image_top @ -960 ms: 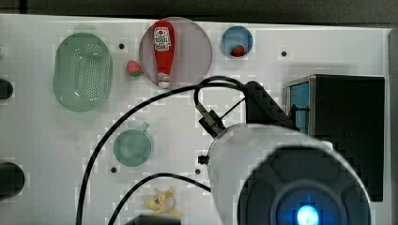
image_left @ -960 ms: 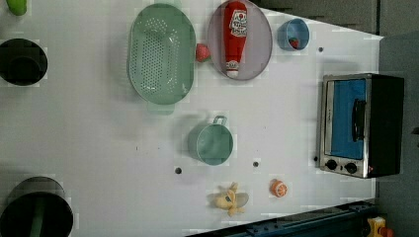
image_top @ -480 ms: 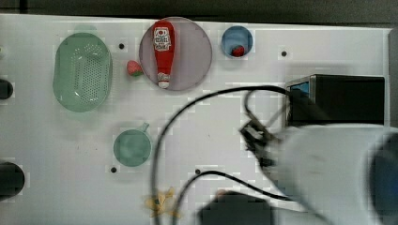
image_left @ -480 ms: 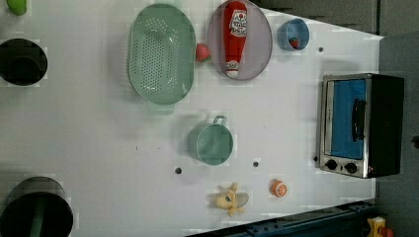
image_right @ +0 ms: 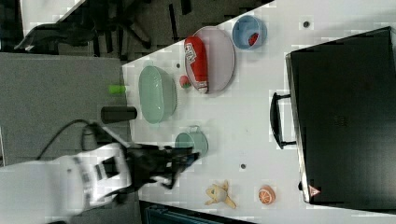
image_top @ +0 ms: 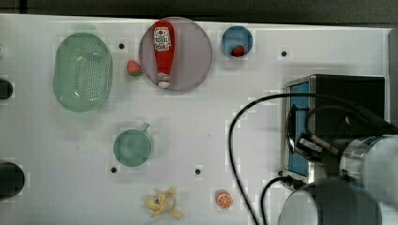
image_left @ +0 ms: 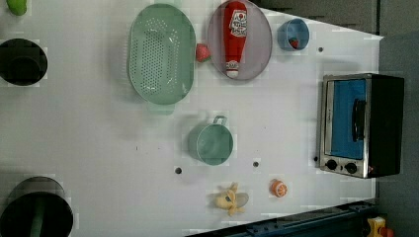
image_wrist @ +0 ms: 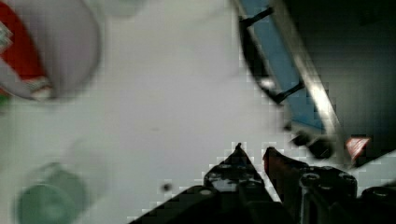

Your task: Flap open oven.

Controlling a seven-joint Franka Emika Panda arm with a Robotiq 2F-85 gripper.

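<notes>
arm swung over toward oven (image_left: 360, 126) | step: approach | gripper (image_wrist: 252, 154) nearly closed, holding nothing | next: hook door handle (image_left: 359, 120), pull down

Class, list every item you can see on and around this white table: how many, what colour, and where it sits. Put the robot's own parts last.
Oven: one, black with blue door, shut, at the left view's right.
Ketchup bottle: one, red, lying on the plate.
Plate: one, grey-lilac, upper middle.
Small bowl: one, blue, holding something red.
Colander: one, green, upper left.
Strawberry: one, red, between colander and plate.
Cup: one, green, centre.
Toy animal: one, yellow, lower edge.
Orange half: one, beside the toy animal.
Pincer: one, black, pointing towards the oven.
</notes>
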